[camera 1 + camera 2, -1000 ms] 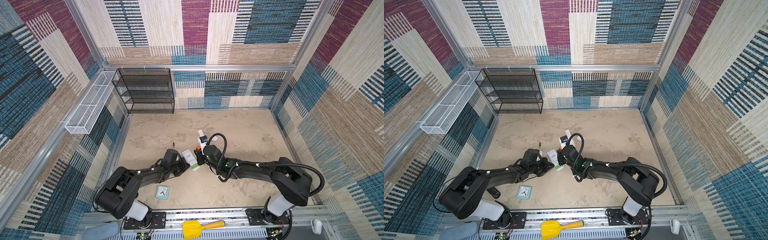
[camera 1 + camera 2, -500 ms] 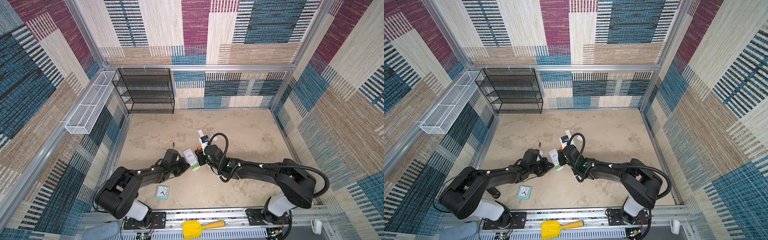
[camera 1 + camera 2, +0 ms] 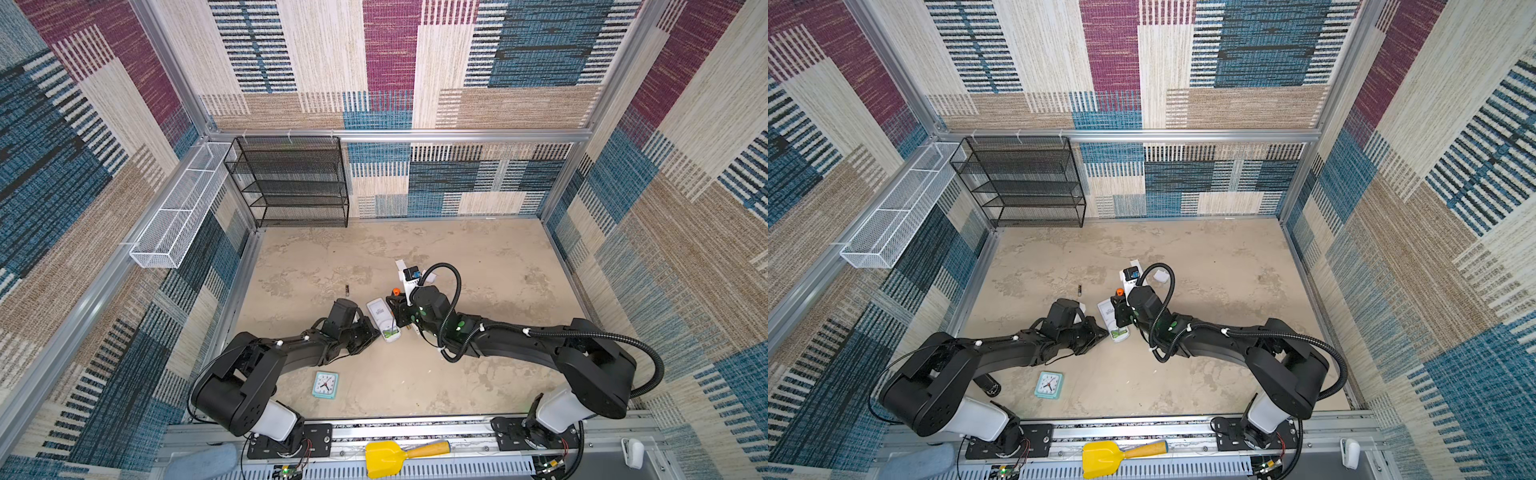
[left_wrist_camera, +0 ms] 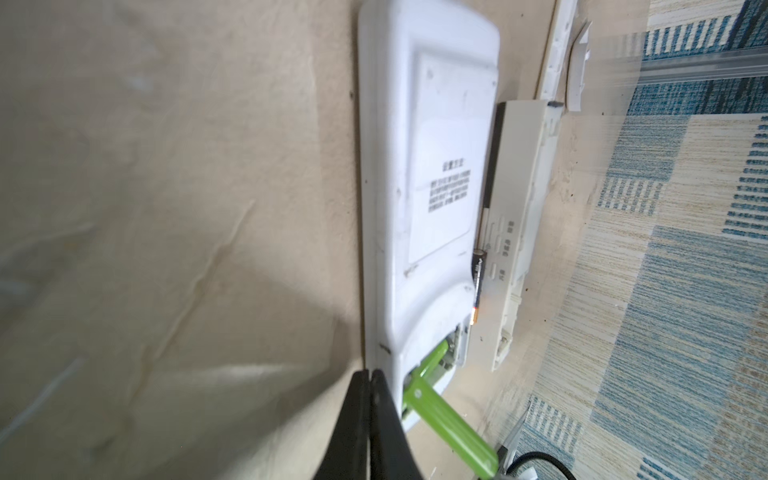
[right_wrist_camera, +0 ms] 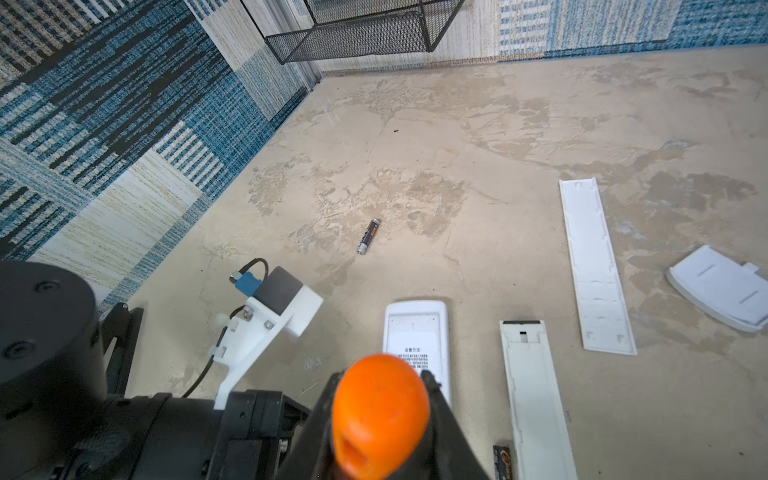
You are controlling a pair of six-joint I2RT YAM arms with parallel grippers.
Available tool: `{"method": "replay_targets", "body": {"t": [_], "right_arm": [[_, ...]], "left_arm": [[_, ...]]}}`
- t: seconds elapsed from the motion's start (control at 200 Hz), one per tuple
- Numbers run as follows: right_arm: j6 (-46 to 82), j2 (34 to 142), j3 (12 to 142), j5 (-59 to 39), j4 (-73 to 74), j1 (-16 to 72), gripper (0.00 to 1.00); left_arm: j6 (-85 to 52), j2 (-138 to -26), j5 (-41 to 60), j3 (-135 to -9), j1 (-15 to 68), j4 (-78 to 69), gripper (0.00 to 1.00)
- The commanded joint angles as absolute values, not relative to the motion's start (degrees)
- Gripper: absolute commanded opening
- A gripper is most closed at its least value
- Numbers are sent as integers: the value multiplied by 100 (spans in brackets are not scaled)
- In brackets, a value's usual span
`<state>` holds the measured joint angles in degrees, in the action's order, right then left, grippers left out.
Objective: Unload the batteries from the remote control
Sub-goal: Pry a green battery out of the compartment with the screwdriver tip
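The white remote control (image 3: 381,316) (image 4: 424,187) lies face down mid-table with its battery bay open at the near end. A bright green battery (image 4: 451,419) sticks out of that bay at a slant, and a second green one (image 4: 434,360) lies inside. One dark battery (image 4: 477,291) (image 5: 502,460) rests beside the remote, another (image 3: 347,289) (image 5: 368,237) lies apart on the table. My left gripper (image 4: 370,376) (image 3: 372,332) is shut, its tips against the remote's edge by the bay. My right gripper (image 5: 380,376) (image 3: 397,309) is shut on the orange-handled screwdriver (image 5: 380,415), just right of the remote.
A second long white remote (image 5: 536,399) lies right of the first, with a white cover strip (image 5: 594,266) and a small white lid (image 5: 719,291) beyond it. A small clock (image 3: 325,385) sits near the front. A black wire rack (image 3: 291,183) stands at the back left.
The right arm has shifted only slightly. Both grippers stay at the remote, and one green battery has tipped up out of the bay.
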<state>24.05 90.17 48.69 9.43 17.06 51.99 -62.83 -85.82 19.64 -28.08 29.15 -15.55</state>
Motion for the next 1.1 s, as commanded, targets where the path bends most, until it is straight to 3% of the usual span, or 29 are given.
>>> {"method": "replay_targets", "body": {"t": [0.0, 0.511, 0.896, 1.097], "right_arm": [[2504, 8973, 4886, 820, 1917, 5194, 0], [2555, 8985, 4858, 641, 1701, 5178, 0], [2228, 8417, 4654, 82, 726, 4957, 0], [2216, 8455, 4622, 102, 466, 4942, 0]], "left_arm": [[-6293, -8572, 1942, -2847, 2918, -1501, 8], [-6244, -8443, 1993, -2865, 2918, -1418, 9], [-5265, -7078, 1803, -2857, 2927, 703, 14], [-5130, -7273, 1957, -3067, 3027, 709, 15]]}}
